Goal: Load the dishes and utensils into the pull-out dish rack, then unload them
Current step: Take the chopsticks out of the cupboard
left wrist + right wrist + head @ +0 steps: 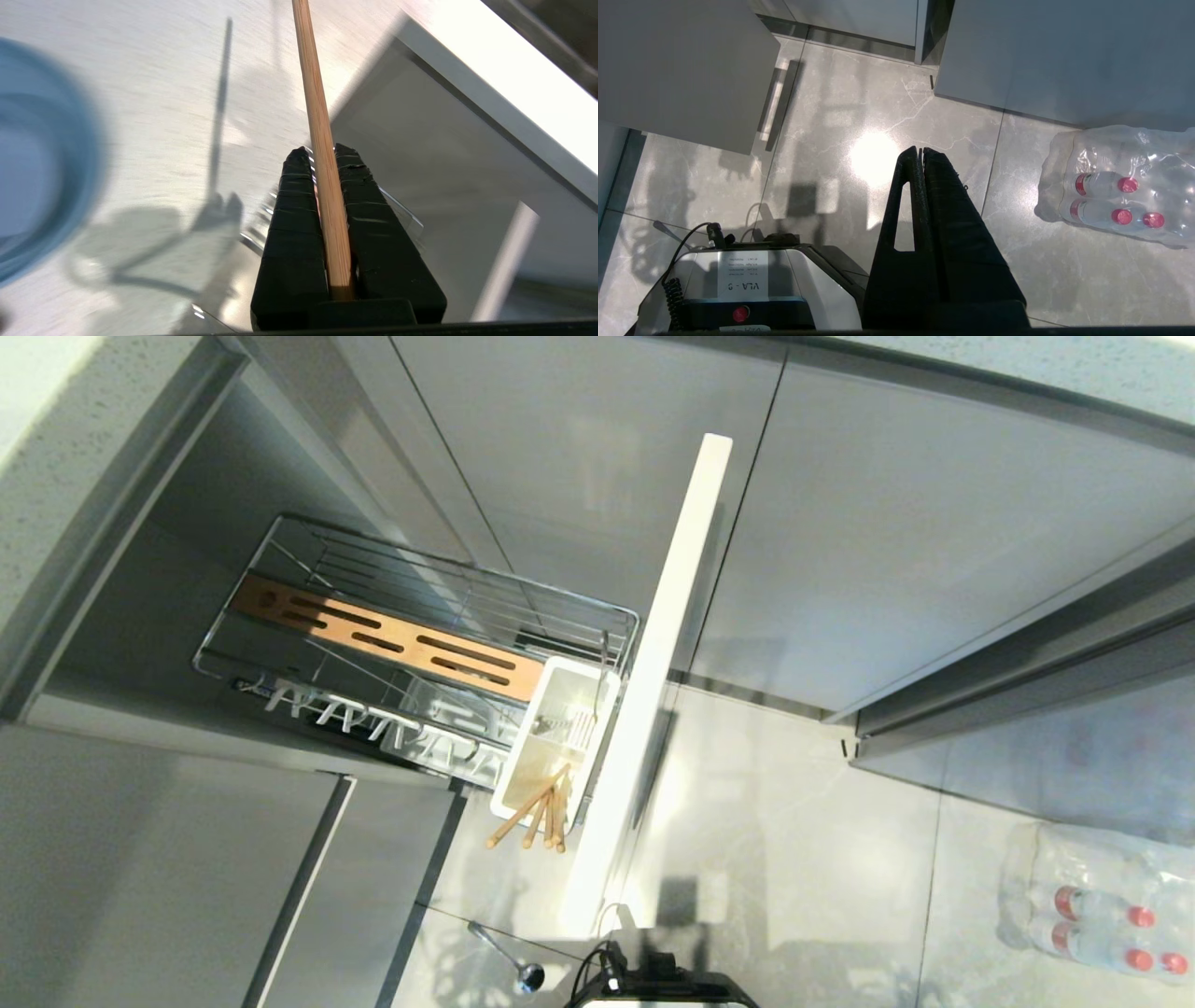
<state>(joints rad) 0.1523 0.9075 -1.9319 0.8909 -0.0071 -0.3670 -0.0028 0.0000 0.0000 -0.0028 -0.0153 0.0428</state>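
Between the pads: a chopstick, clamped by the left gripper
Long axis: straight out past the fingertips
Nearby: blue plate to one side
Caddy: holds other chopsticks
Right gripper: pressed together, empty, above the floor

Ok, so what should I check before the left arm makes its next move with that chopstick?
1. Left gripper hold on the chopstick: fingers shut on it, ok.
2. Dish rack pulled out: ok.
3. Utensil caddy open from above, wooden sticks leaning in it: ok.
4. Spoon accounted for: lying on the floor, not ok.
5. Clearance from the blue dish beside the held chopstick: cannot tell.
6. Right gripper out of the way: shut, over the floor, ok.
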